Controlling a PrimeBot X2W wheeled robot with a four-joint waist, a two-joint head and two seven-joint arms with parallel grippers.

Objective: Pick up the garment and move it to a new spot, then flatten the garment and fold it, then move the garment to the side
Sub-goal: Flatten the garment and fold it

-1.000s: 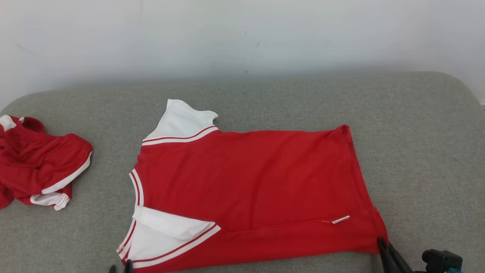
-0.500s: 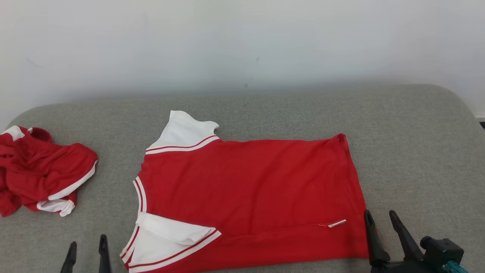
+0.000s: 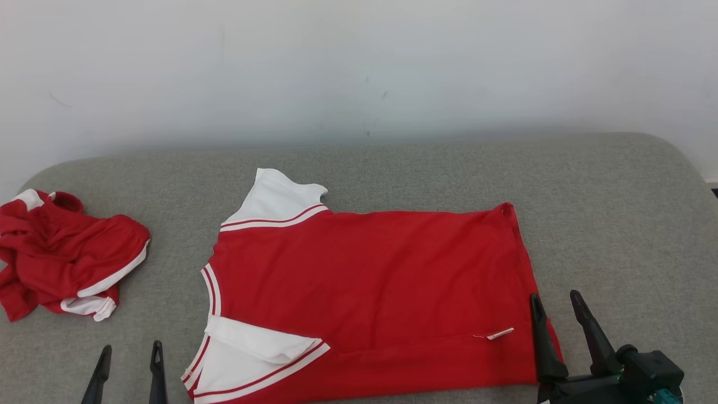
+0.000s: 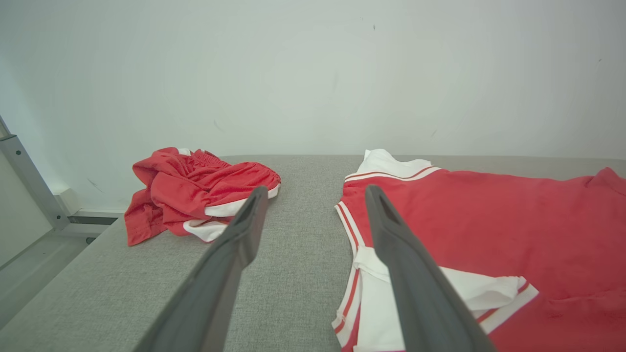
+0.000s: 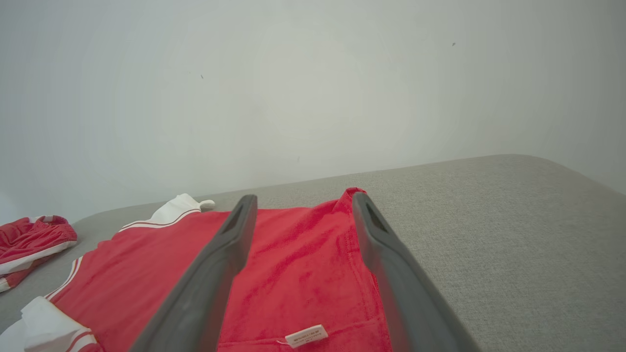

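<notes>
Garment (image 3: 370, 280): red shirt with white, red-striped sleeves, lying flat and sideways on the grey cushion (image 3: 617, 224), neck at left, hem at right, near sleeve creased over itself, small white label (image 3: 499, 334) showing near the hem.

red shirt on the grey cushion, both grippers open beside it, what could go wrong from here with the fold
The near sleeve of the red shirt lies doubled over; folding now would likely lock that crease in.
The crumpled red shorts sit close to the collar, so the left gripper could snag them.
The right gripper hangs over the hem; a shallow pinch may catch only the top layer.
</notes>
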